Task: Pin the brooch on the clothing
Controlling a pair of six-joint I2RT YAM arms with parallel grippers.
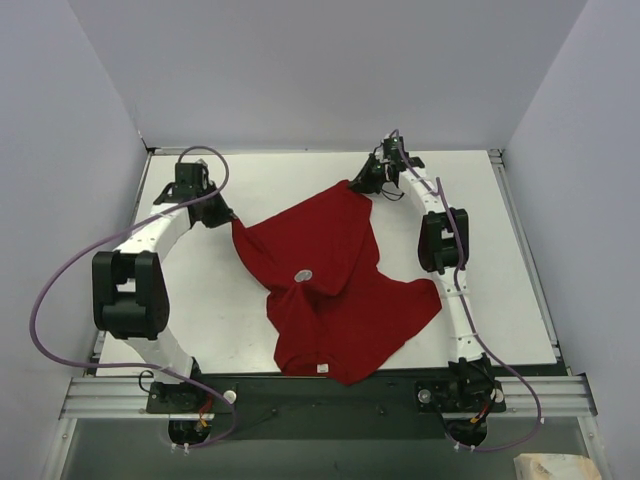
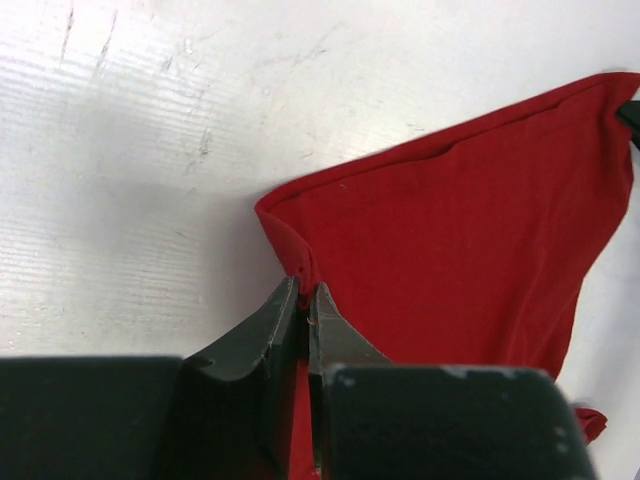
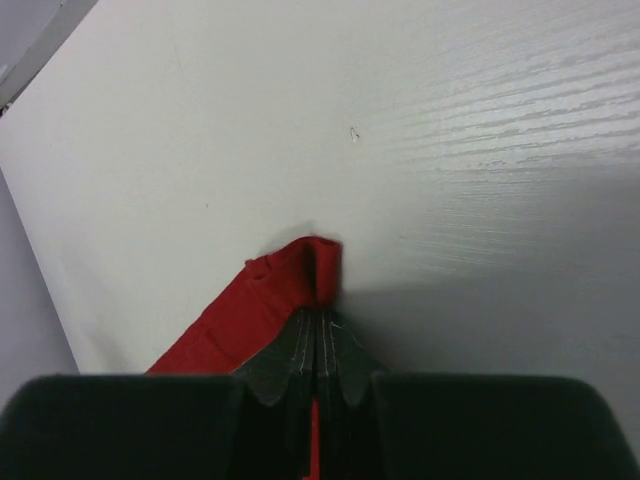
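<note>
The deep-red T-shirt [image 1: 345, 310] lies crumpled across the middle of the white table [image 1: 500, 250]. Its white label [image 1: 322, 369] is at the near edge. The brooch [image 1: 302, 275], a tiny round disc that looks pale from above, sits on the shirt near its centre fold. My left gripper [image 1: 232, 220] is shut on the shirt's left corner; the left wrist view shows red fabric [image 2: 470, 230] pinched between the fingertips [image 2: 304, 295]. My right gripper [image 1: 357, 185] is shut on the far corner; the right wrist view shows the folded hem [image 3: 280, 285] clamped at the tips [image 3: 320, 310].
Grey walls enclose the table on the left, back and right. A metal rail [image 1: 330, 395] with the arm bases runs along the near edge. Purple cables [image 1: 45, 300] loop beside both arms.
</note>
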